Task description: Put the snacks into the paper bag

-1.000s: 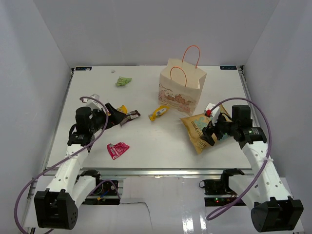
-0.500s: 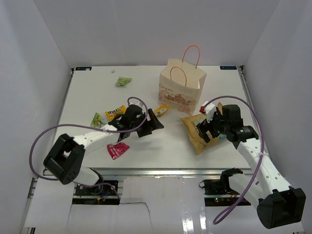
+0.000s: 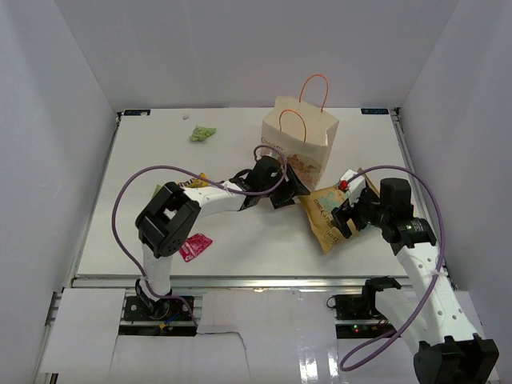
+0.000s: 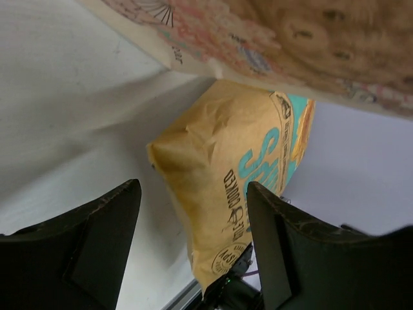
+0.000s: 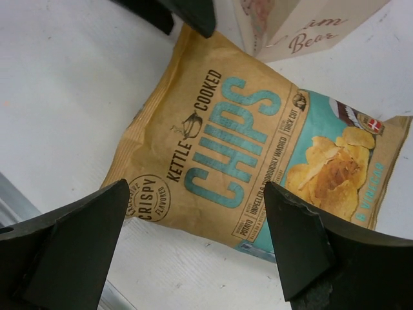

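Observation:
The yellow-and-light-blue chip bag (image 3: 326,214) lies flat just in front of the cream paper bag (image 3: 302,144), which stands upright with its orange handles up. My left gripper (image 3: 294,190) is open and empty at the chip bag's left corner, beside the paper bag's base; the chip bag (image 4: 226,174) lies ahead between its jaws. My right gripper (image 3: 346,221) is open and empty, hovering over the chip bag (image 5: 258,142). A green packet (image 3: 202,134), a magenta-pink packet (image 3: 194,246), another green packet (image 3: 158,194) and a yellow one (image 3: 195,180) lie on the table. The dark brown packet is hidden.
The left arm stretches across the middle of the table from left to right. White walls close the table on the left, back and right. The paper bag's printed side (image 4: 290,45) fills the top of the left wrist view and shows in the right wrist view (image 5: 303,26).
My left arm has swept from the table's left side to the right, up to the chip bag by the paper bag. The right gripper has shifted slightly over the chip bag.

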Robot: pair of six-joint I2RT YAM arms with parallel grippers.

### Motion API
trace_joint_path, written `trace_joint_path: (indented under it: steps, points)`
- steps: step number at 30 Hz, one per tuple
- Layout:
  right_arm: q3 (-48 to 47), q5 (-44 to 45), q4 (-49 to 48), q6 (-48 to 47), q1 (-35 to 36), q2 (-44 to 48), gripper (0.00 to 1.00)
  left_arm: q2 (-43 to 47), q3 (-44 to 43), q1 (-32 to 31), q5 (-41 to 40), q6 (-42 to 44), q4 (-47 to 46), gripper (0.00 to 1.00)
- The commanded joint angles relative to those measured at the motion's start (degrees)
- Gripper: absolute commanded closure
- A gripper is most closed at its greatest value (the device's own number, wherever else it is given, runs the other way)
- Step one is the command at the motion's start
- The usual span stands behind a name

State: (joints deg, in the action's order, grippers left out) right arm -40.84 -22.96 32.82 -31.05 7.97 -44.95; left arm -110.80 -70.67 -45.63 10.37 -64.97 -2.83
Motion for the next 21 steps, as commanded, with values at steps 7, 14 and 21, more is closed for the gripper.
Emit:
trace_joint_path:
  steps: [7,14,21]
  points:
    - [0.5,-10.9,5.3,-10.5,-0.8,3.0,0.09,-5.4,-7.8,-1.2,0.3,-2.7,0.4,0.40]
    - [3.0,-11.0,3.0,-14.8,-0.2,6.3,0.04,-4.9,-6.4,-1.6,3.1,-2.8,-0.9,0.83]
    - [3.0,-4.6,2.3,-13.8,2.0,6.4,0.07,2.0,-1.7,-2.4,5.4,-3.6,-3.4,1.00]
